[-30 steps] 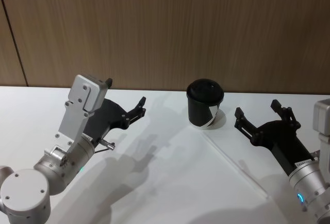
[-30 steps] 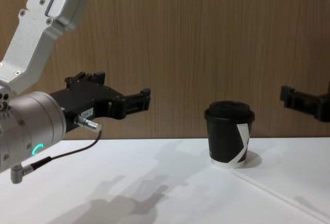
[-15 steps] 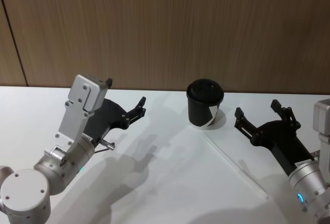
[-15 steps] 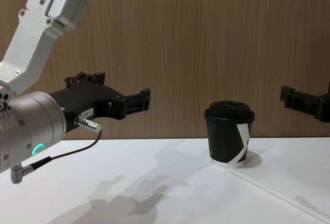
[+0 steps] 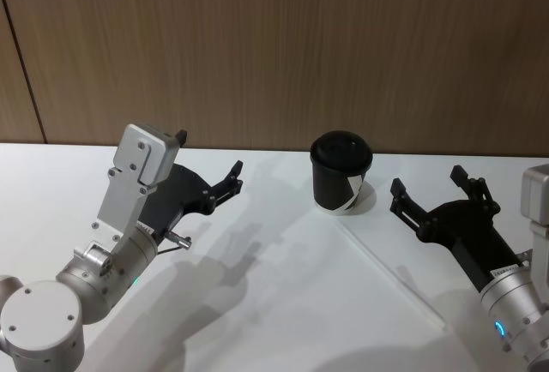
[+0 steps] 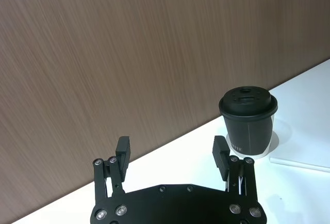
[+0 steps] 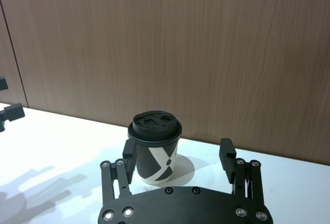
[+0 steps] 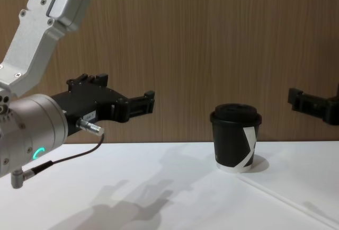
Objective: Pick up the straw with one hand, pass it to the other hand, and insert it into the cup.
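Right of the cup (image 5: 340, 173) | straw (image 5: 390, 274) lies flat on the surface (image 5: 51, 183), one end just beside the cup's base, handy for your right hand (image 5: 427, 180), which hovers spread and empty | left hand (image 5: 233, 177) left of the cup, spread, empty, placed to receive the handover.

Bare table (image 5: 283, 303) between left claw (image 5: 208, 153) and right claw (image 5: 427, 180) — cup (image 5: 339, 175), flat straw (image 5: 390, 273) toward the right

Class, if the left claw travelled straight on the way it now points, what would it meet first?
Probably the wooden wall: the left claw aims past the cup, which sits outside one finger; depth is unclear.
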You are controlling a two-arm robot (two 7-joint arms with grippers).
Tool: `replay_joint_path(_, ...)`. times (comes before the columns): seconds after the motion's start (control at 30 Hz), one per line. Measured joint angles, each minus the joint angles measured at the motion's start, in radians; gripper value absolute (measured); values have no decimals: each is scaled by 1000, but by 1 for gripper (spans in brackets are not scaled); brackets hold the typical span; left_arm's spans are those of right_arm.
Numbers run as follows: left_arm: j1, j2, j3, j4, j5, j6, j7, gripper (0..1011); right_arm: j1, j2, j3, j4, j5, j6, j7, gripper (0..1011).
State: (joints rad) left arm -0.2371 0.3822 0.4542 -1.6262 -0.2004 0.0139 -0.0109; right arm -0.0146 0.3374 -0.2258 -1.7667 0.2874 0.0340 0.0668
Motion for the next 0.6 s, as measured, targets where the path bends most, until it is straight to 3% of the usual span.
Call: replay_joint_path(0.6,0,0,0,0,0,0,0,1003,0,0,0,0,0,0,0,1001)
